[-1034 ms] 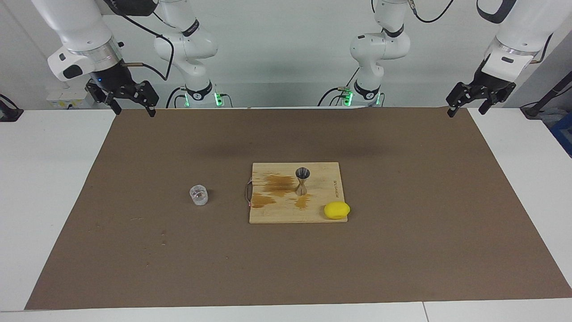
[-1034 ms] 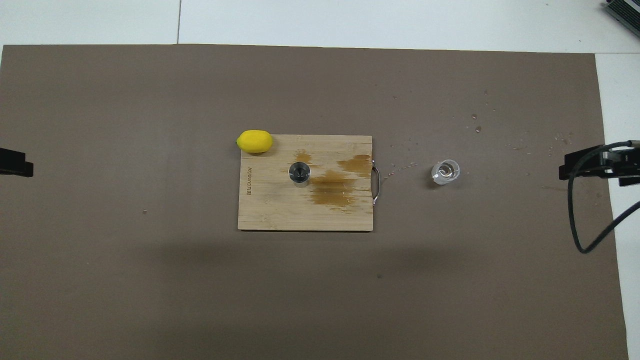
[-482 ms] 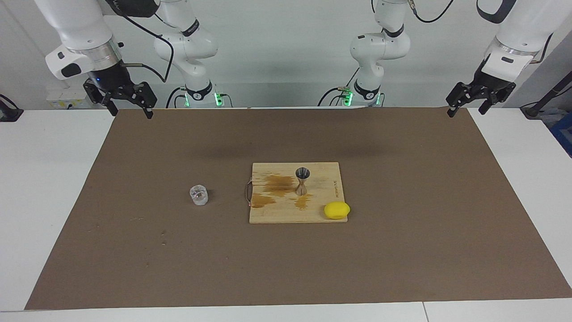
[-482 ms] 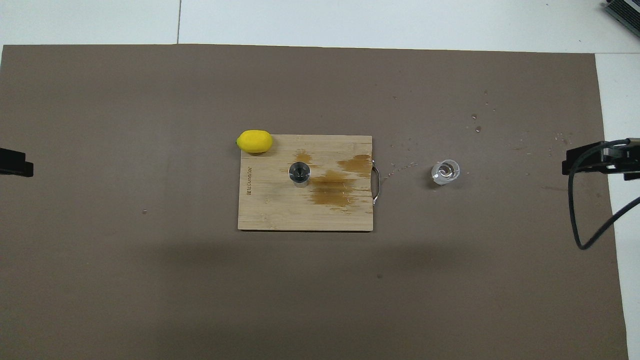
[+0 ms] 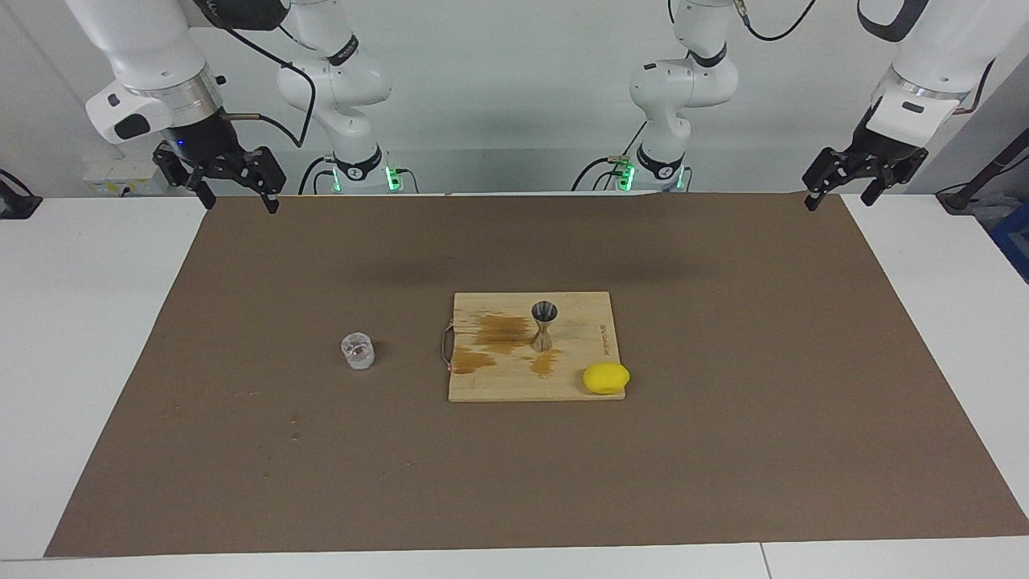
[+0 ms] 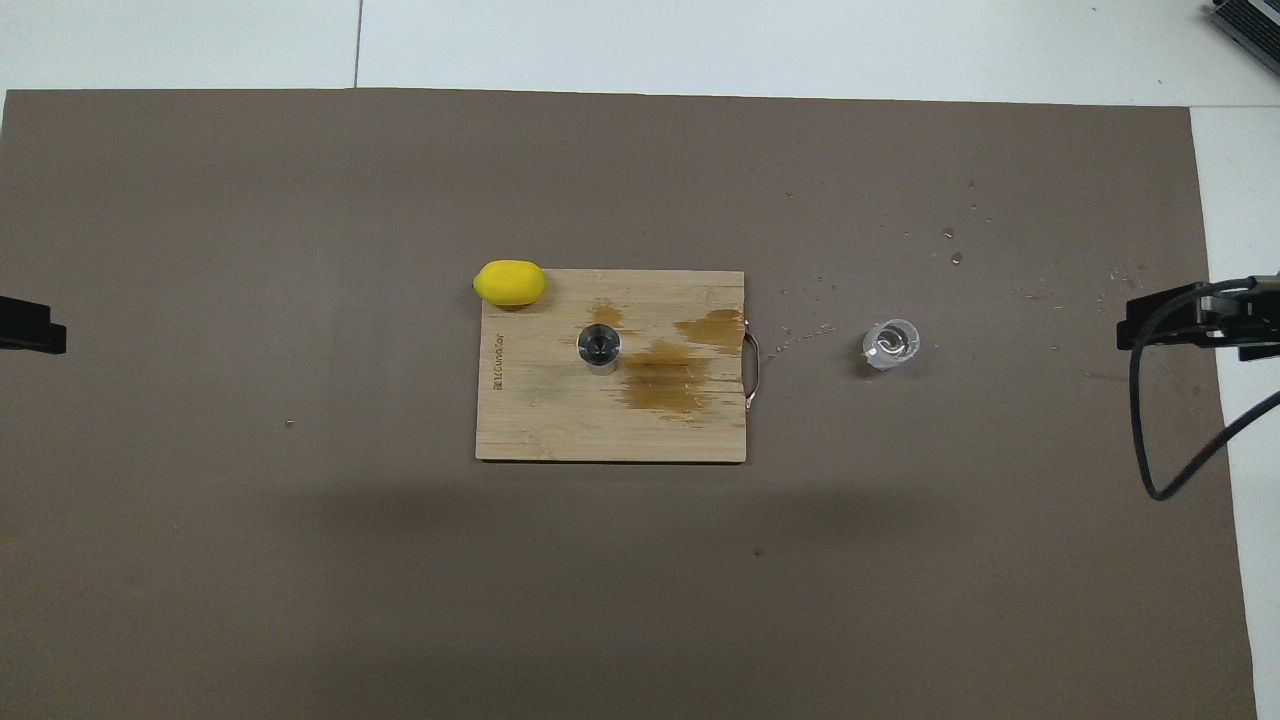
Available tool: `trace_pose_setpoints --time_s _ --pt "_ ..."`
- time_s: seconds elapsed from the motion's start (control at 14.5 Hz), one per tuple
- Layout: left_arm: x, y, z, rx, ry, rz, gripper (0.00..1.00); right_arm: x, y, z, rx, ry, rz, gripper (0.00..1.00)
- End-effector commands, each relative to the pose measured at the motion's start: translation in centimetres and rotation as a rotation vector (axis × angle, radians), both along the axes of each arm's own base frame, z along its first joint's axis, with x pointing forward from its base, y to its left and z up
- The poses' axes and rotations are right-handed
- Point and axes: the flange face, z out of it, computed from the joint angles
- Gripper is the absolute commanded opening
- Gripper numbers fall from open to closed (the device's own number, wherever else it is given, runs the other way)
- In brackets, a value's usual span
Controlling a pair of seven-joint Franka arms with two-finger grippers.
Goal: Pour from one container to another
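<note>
Covering most of the white table (image 5: 96, 322) is a brown mat (image 5: 723, 450), with a pale wall at my back. A wooden cutting board (image 5: 498, 378) with dark wet stains lies near the mat's middle, and a lemon (image 5: 606, 378) rests at its corner farthest from me, toward my left arm's end. The metal jigger (image 5: 543, 325) stands upright on the board. The glass cup (image 5: 358, 351) stands upright on the mat beside the board, toward my right arm's end, with droplets scattered on the mat around it. My right gripper (image 5: 235, 190) hangs over the mat's right edge, fingers spread and holding nothing, well apart from the cup. My left gripper (image 5: 840, 186) waits over the mat's left edge, also spread and holding nothing, well apart from the jigger.
</note>
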Motion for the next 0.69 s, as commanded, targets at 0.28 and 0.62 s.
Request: trace_pose_setpoints --time_s 0.28,0.62 --pt "-0.49 0.00 0.50 0.003 0.007 0.013 1.00 -0.45 -0.54 0.53 0.006 -0.015 -0.003 1.00" --pt "-0.54 0.00 0.51 0.003 0.007 0.011 1.00 -0.56 -0.46 0.68 0.006 -0.016 0.000 1.00"
